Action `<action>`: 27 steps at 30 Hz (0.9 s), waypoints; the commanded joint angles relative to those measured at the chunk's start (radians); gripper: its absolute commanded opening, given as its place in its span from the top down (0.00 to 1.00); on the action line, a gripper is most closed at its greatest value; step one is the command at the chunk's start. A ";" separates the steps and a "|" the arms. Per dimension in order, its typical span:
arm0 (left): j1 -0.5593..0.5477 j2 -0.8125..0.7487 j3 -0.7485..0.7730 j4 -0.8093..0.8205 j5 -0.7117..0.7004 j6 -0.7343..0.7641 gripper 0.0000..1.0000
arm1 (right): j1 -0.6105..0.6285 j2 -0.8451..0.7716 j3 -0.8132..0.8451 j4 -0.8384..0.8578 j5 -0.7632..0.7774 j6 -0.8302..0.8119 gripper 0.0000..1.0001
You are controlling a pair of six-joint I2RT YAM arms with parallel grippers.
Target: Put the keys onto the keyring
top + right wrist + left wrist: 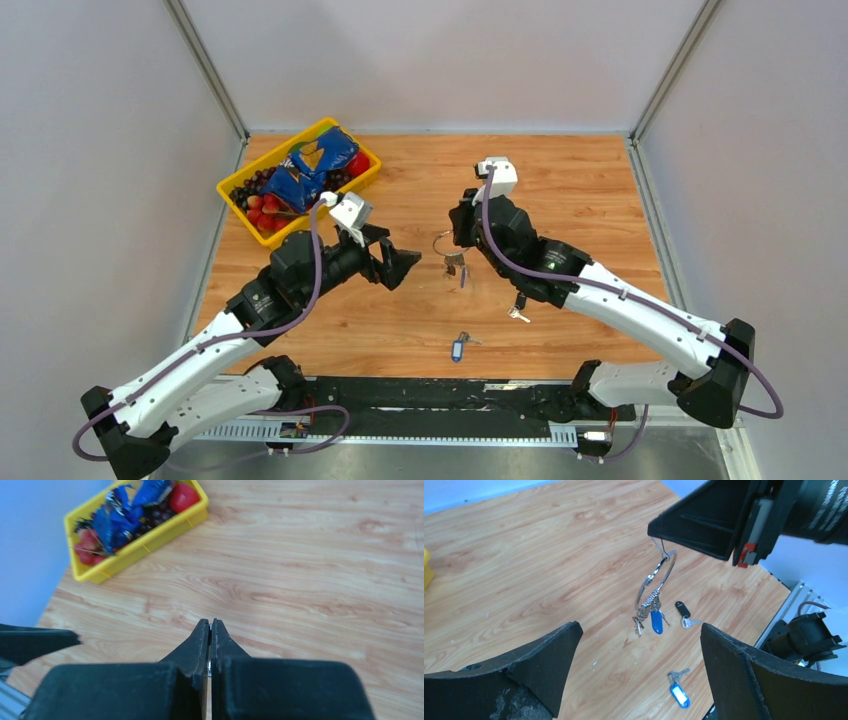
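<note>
Centrally, right gripper (210, 630) pinched tight on keyring (659, 577); ring hangs clear above table (590, 200), key cluster (639, 622) and blue tag (656, 621) dangling below. Left gripper (639, 635) spread wide, holding nothing, near ring. Black-head key (682, 609) and blue-tag key (679, 695) lie loose on table, apart.

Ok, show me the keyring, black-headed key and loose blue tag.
keyring (653, 594), left wrist view, loop's lower end.
black-headed key (682, 608), left wrist view, plastic head.
loose blue tag (679, 695), left wrist view, its middle.
</note>
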 commanded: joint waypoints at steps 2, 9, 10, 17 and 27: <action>0.004 -0.030 -0.063 0.265 0.071 0.020 0.00 | 0.035 -0.027 0.119 0.045 -0.014 -0.054 1.00; 0.003 -0.041 -0.112 0.419 0.106 0.069 0.00 | 0.080 0.005 0.208 0.028 -0.037 -0.068 1.00; 0.005 -0.045 -0.121 0.457 0.108 0.082 0.00 | 0.088 0.009 0.217 0.027 -0.041 -0.070 1.00; 0.003 -0.033 -0.167 0.570 0.120 0.118 0.00 | 0.138 0.036 0.277 0.017 -0.070 -0.074 1.00; 0.003 -0.022 -0.183 0.613 0.136 0.138 0.00 | 0.197 0.068 0.347 0.006 -0.066 -0.084 1.00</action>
